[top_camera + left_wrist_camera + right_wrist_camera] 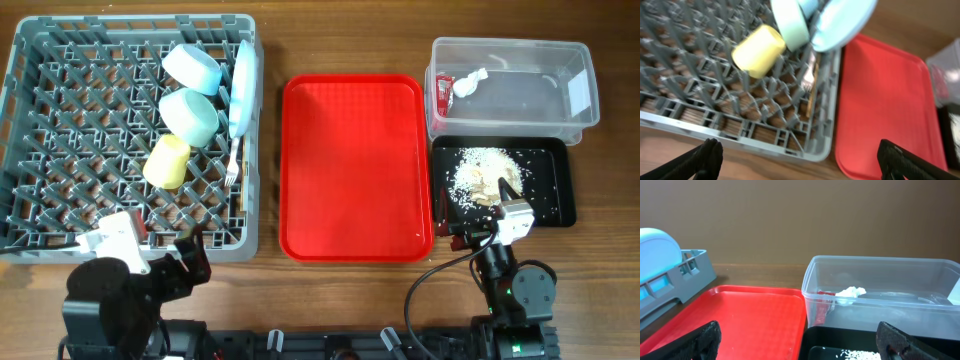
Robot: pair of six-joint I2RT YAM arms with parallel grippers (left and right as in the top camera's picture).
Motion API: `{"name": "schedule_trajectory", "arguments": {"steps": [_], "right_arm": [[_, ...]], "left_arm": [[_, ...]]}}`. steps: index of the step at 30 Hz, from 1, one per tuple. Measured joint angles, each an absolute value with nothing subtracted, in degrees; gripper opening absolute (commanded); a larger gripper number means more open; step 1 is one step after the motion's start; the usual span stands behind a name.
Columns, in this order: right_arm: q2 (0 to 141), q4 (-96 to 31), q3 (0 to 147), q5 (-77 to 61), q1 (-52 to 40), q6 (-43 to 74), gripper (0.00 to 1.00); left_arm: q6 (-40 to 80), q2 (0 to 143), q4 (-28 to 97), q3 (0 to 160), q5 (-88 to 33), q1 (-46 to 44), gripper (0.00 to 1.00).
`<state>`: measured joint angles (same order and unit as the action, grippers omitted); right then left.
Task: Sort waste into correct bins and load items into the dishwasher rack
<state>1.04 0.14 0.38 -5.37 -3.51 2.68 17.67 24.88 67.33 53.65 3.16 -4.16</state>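
Note:
The grey dishwasher rack [60, 120] holds a light-blue bowl [192, 68], a pale green bowl [190, 115], a yellow-green cup [167, 161], a light-blue plate [243, 85] standing on edge, a white fork [233, 160] and chopsticks [240, 195]. The clear tub [510, 42] holds a red wrapper [443, 92] and a white napkin [468, 83]. The black tray [555, 170] holds rice scraps [485, 172]. My left gripper [800, 160] is open and empty by the rack's near right corner. My right gripper [800, 340] is open and empty at the black tray's near edge.
A large red tray [355, 160] lies between the rack and the two bins, with nothing on it. Bare wooden table runs along the front edge, where both arm bases sit.

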Motion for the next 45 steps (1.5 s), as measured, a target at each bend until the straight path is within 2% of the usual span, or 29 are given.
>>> {"name": "schedule_trajectory", "arguments": {"steps": [9, 14, 21, 27, 32, 45], "right_arm": [[0.99, 0.16, 0.38, -5.56, -3.51, 2.68, 1.0], [0.99, 0.16, 0.38, -5.56, -3.51, 2.68, 1.0], [0.91, 0.16, 0.38, -5.56, -3.51, 2.68, 1.0], [0.91, 0.16, 0.38, -5.56, -3.51, 2.68, 1.0], [0.91, 0.16, 0.38, -5.56, -3.51, 2.68, 1.0], [0.89, 0.16, 0.38, -5.56, -3.51, 2.68, 1.0]], "left_arm": [[16.4, 12.21, 45.69, 33.47, 2.85, 0.4, 1.0], [16.14, 4.49, 27.66, 18.9, 0.97, 0.56, 1.0], [16.14, 0.89, 3.2, 5.41, -0.43, 0.56, 1.0], [14.09, 0.84, -0.25, 1.8, -1.23, 0.56, 1.0], [11.35, 0.8, 4.27, 0.78, -2.7, 0.56, 1.0], [9.21, 0.78, 4.19, 0.73, -3.01, 0.56, 1.0]]}}
